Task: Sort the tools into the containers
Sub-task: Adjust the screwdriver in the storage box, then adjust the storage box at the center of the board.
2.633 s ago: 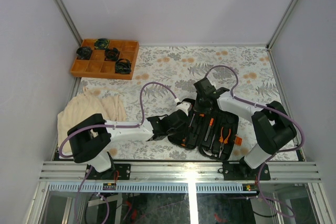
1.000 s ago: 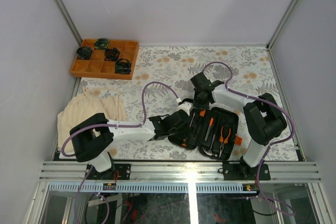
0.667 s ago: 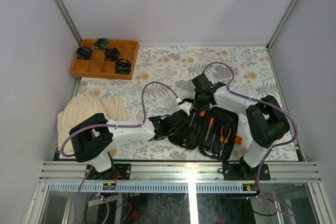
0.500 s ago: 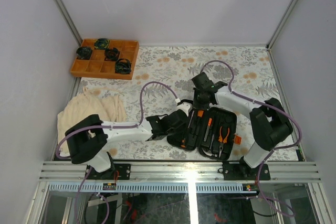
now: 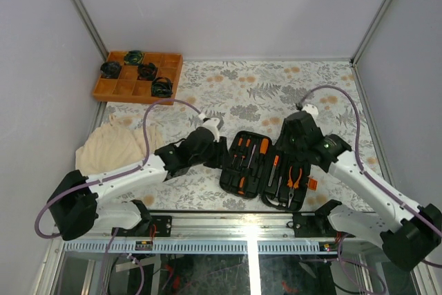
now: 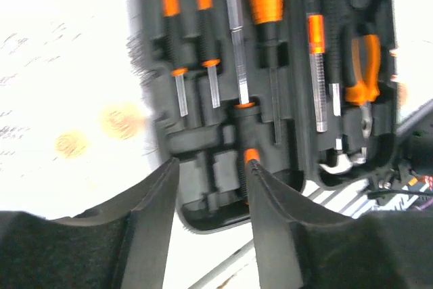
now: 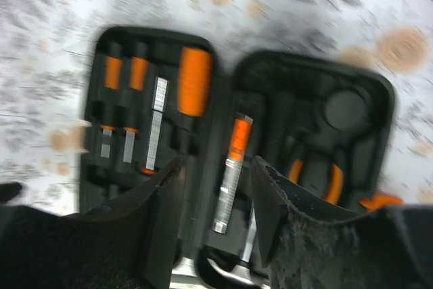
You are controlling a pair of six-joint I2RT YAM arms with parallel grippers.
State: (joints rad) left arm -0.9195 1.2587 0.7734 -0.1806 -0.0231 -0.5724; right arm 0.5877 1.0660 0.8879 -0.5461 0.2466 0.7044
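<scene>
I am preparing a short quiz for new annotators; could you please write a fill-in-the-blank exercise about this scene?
1. The black tool case lies ____, with both halves facing up.
2. The orange tray holds ____ round coiled items.
3. In the top view, the pliers sit in the case's ____ half.
4. The fingers of the left gripper and the right gripper stand apart and grip ____.

Missing words: open; four; right; nothing.
</scene>
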